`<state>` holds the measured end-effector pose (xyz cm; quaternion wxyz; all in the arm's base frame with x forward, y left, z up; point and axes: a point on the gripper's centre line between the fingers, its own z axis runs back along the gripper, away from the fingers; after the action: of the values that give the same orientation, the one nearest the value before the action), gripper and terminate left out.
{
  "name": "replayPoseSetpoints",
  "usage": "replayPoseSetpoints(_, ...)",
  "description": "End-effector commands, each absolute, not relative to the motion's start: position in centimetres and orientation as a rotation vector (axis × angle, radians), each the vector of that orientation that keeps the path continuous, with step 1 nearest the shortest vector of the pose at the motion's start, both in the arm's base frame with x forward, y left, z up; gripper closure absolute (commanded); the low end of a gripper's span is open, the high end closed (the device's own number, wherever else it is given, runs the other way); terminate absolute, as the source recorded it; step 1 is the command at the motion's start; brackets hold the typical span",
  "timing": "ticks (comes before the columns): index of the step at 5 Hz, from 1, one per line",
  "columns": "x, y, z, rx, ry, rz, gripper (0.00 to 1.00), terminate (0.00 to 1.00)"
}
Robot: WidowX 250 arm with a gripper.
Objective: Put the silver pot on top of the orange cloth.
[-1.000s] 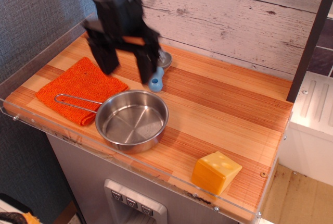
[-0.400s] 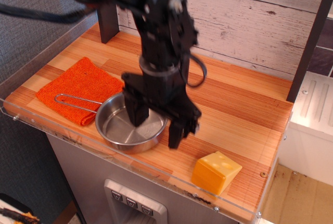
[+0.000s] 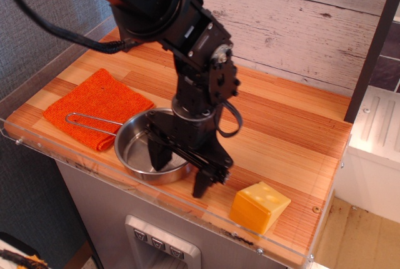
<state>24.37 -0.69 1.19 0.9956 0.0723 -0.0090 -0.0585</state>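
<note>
- Two black jaws of the robot gripper (image 3: 180,170) spread apart, straddling the near-right rim of the shallow round shiny steel pot (image 3: 139,151): one tip inside the bowl, the other outside over the wooden tabletop (image 3: 281,137).
- Pot's thin wire loop handle (image 3: 92,121) extends left of jaws, lying over the bright orange square woven cloth (image 3: 94,103).
- Pot bowl on tabletop, beside cloth.
- Yellow-orange toy cheese wedge (image 3: 259,206) right of jaws, near front edge.

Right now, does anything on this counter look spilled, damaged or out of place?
Nothing spilled or damaged. The shiny round steel pot sits upright beside the bright orange woven cloth, its wire handle lying across the cloth's corner. The open black tool straddles the pot's right rim.
</note>
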Motion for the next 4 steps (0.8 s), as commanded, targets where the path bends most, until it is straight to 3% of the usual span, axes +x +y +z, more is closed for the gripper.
replayPoseSetpoints(1, 26.9, 1.6, 2.4, 0.077, -0.044, -0.046, 1.00, 0.00)
replayPoseSetpoints(3, 27.7, 1.0, 6.6, -0.086, -0.100, -0.152, 1.00, 0.00)
replayPoseSetpoints(4, 27.5, 1.8, 10.7, -0.143, -0.193, -0.193, 1.00, 0.00)
